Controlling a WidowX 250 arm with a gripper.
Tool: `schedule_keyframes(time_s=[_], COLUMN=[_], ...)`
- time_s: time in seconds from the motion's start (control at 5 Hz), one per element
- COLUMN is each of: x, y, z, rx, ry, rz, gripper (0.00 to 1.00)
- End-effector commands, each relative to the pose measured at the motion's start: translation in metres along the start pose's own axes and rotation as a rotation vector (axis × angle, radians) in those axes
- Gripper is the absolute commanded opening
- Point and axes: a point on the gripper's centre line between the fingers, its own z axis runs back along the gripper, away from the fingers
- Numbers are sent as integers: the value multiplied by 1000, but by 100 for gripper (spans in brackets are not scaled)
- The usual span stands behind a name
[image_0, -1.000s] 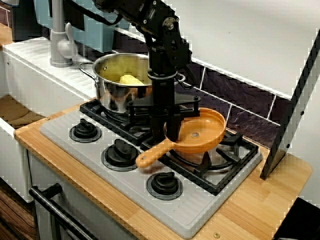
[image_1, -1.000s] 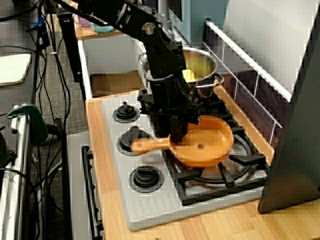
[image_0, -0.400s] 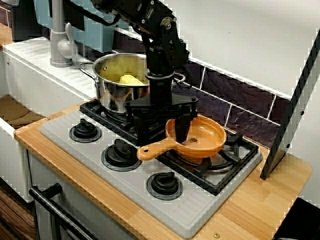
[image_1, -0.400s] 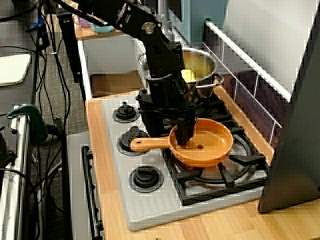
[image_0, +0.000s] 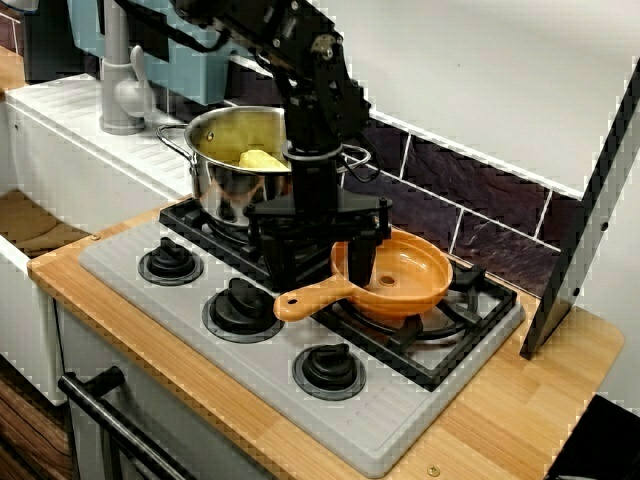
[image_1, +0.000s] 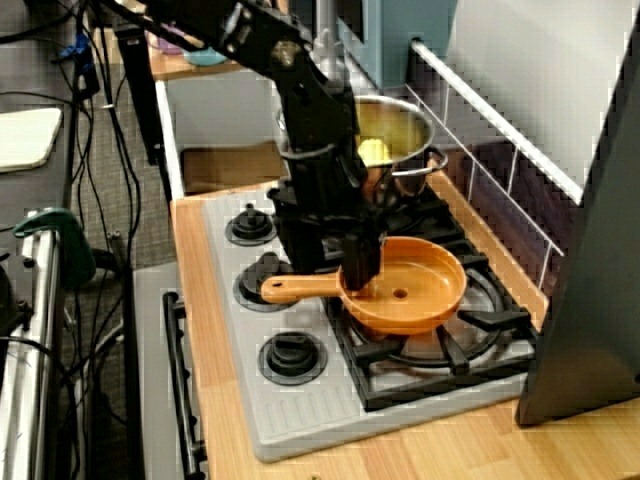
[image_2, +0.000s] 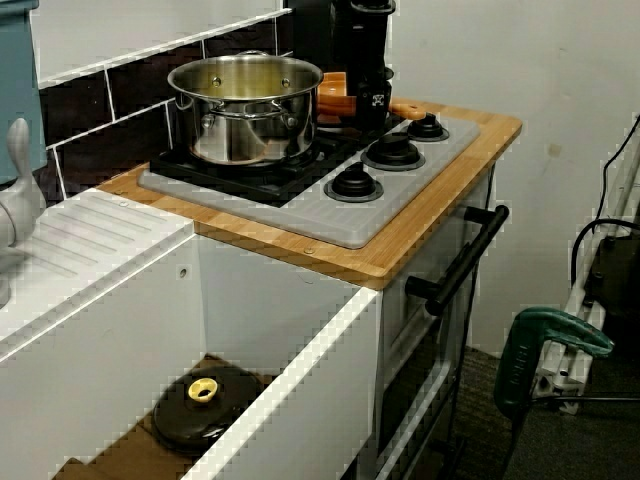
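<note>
Gripper (image_0: 318, 262) spread wide, straddling the orange pan (image_0: 400, 275) by the right edge of the stove (image_0: 400, 420), apparently not gripping

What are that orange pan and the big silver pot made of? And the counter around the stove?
The orange pan is probably plastic: one even colour throughout, with a soft, dull sheen. The pot looks like polished steel: its mirror-like wall reflects its surroundings. The countertop is wood or a wood-look laminate: it shows pale grain lines, but which one cannot be told.

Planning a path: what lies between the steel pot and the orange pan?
The open gripper, straddling the pan rim, over black grate; view from the side.
</note>
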Motion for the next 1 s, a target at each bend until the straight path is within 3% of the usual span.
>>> schedule_keyframes(time_s=[0.0, 0.8], x=[-5, -2], y=[-7, -16], z=[29, 52], rx=[-66, -125], ry=[-43, -17], rz=[-4, -25], gripper=[100, 100])
